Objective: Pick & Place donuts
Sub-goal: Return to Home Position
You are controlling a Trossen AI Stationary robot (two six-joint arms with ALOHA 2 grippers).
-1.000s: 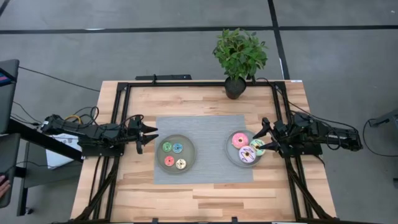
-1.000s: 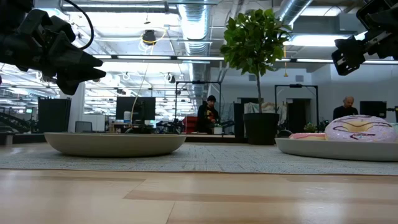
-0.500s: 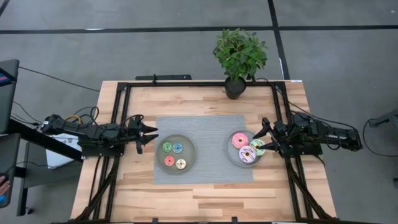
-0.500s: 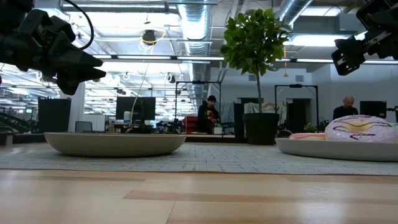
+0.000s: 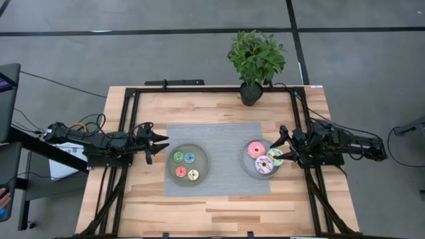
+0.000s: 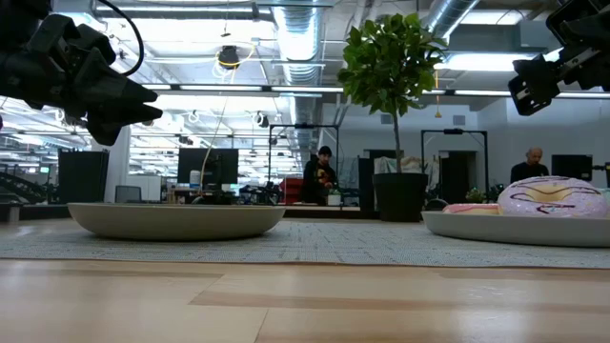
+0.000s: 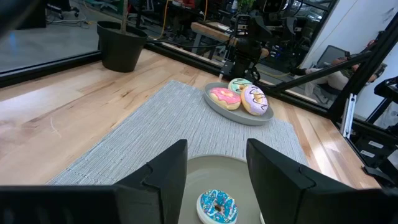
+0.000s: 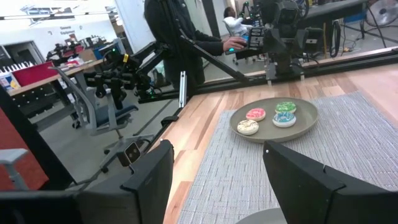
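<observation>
Four tiny donuts lie in the left grey plate [image 5: 188, 164]: green [image 5: 177, 157], blue [image 5: 190, 157], red [image 5: 180, 172] and cream [image 5: 193, 174]. Three larger donuts lie in the right grey plate [image 5: 247, 164]: pink [image 5: 255, 149], purple-white [image 5: 263, 164] and green [image 5: 275, 157]. My left gripper [image 5: 159, 143] is open and hovers just left of the left plate, with the blue donut [image 7: 217, 206] ahead of its fingers. My right gripper [image 5: 279, 150] is open and hovers at the right plate's right rim. Both grippers are above the table in the low view.
Both plates sit on a grey woven mat [image 5: 218, 133] in the middle of the wooden table. A potted plant [image 5: 255, 60] stands at the far edge. A black frame [image 5: 129, 106] runs along the table's left, right and far sides. People sit in the room behind.
</observation>
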